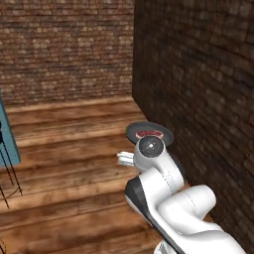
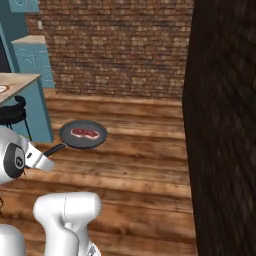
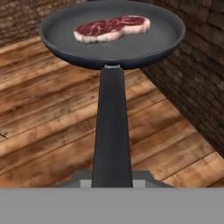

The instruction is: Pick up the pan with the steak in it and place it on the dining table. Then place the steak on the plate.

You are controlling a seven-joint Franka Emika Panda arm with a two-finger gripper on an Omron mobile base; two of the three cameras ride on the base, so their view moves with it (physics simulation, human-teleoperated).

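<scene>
one small flat slab of raw red steak (image 3: 113, 27) with white marbling lies loose inside the round dark grey frying pan (image 3: 131, 46), in the upper part of the hand view, a little toward the far side of the pan floor. the two-finger gripper (image 3: 113, 180) is closed narrow around the near end of the pan's long thin black handle (image 3: 112, 127), at the bottom centre of that view. the pan hangs in the air above the brown wooden plank floor (image 3: 39, 127), with nothing under it.

in the right base view the pan (image 2: 83, 135) sits left of centre with the steak (image 2: 83, 133) on it, and the beige speckled dining table (image 2: 15, 83) on its teal base shows at the left edge, well apart from the pan. a bit of the red-rimmed plate (image 2: 2, 89) shows on it at the very edge. in the left base view the pan (image 1: 149, 133) peeks out behind the white arm, near the dark brick wall (image 1: 198, 99) on the right.

several risks, as i judge them. the hold is far from the heavy end, so the handle can turn between the fingers and the pan can droop. if the pan tips or the base turns fast, the steak can slide over the low rim to the floor. the brick wall is near the pan's right side, so a wide swing may knock the rim against it. the table edge is also a danger if the pan comes over to it too low.
</scene>
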